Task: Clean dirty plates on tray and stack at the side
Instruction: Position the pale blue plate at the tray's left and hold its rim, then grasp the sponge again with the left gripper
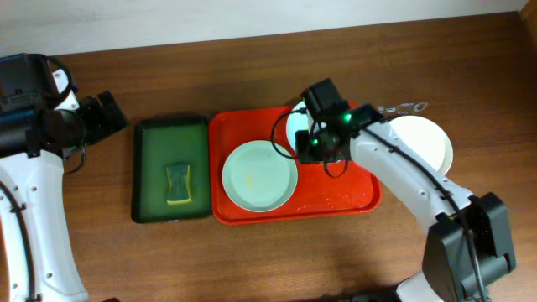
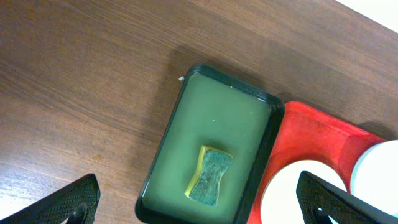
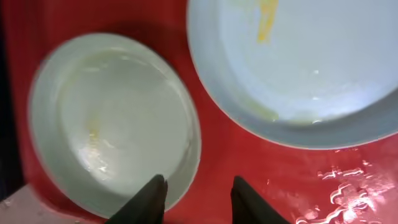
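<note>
Round glossy mint plates (image 3: 112, 118), yellow-smeared, on wet red plastic tray (image 1: 336, 204) mid worktop (image 1: 252, 67); right pincer (image 3: 199, 199) apart above them; left pincer (image 2: 196, 186) apart too.

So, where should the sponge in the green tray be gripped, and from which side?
Probably grip the sponge across its narrow waist, coming straight down from above. It lies flat inside the green tray, whose raised walls block a sideways approach, and the pinched middle is its narrowest span.
</note>
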{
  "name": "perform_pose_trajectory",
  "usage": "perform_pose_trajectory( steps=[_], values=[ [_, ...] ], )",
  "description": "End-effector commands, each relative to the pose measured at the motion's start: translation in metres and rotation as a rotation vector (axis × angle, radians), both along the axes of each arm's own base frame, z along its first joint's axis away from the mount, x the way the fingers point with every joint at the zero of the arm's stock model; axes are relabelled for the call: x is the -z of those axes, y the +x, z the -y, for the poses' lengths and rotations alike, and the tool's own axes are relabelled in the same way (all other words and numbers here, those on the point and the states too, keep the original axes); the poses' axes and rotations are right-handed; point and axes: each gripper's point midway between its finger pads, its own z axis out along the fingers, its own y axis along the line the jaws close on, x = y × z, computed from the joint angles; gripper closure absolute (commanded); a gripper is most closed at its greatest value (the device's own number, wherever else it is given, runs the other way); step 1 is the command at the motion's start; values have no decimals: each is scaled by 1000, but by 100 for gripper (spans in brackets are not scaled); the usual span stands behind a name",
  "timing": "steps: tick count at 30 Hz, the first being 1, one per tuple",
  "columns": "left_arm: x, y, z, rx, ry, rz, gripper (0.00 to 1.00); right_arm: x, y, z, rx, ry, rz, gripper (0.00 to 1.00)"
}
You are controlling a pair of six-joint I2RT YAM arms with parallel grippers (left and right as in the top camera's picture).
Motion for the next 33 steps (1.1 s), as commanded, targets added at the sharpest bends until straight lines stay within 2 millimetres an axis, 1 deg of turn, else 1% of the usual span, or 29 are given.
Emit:
perform_pose_trajectory(
  steps=[1,3,4,8,13,18,19,21,25,27,28,30,33],
  values=[
    [-2,0,0,-8,-7,4,1,33,-14,3,49,0,-36,65],
    [-2,0,0,-8,-7,4,1,50,-17,2,75,17,-30,68],
    [-2,0,0,-8,-7,4,1,57,-19,-4,64,31,-14,69],
    [-2,0,0,-8,-7,4,1,67,-25,-27,-1,68,35,69],
    [-2,0,0,-8,-7,4,1,71,-23,-22,28,13,54,71],
    [-2,0,0,-8,-7,4,1,85,-18,-22,32,-1,48,72],
    [-2,0,0,-8,-7,4,1,88,-18,-22,33,-4,45,74],
    [-2,0,0,-8,-7,4,1,88,-17,-20,37,-15,49,82],
    [-2,0,0,-8,-7,4,1,84,-8,-18,53,-10,75,82],
    [-1,0,0,-8,-8,4,1,82,-5,-16,62,-1,76,87],
    [-2,0,0,-7,-7,4,1,82,-6,-16,61,7,70,91],
    [-2,0,0,-8,-7,4,1,83,-9,-15,61,0,58,96],
    [-2,0,0,-8,-7,4,1,85,-14,-12,61,-13,34,96]
  ],
)
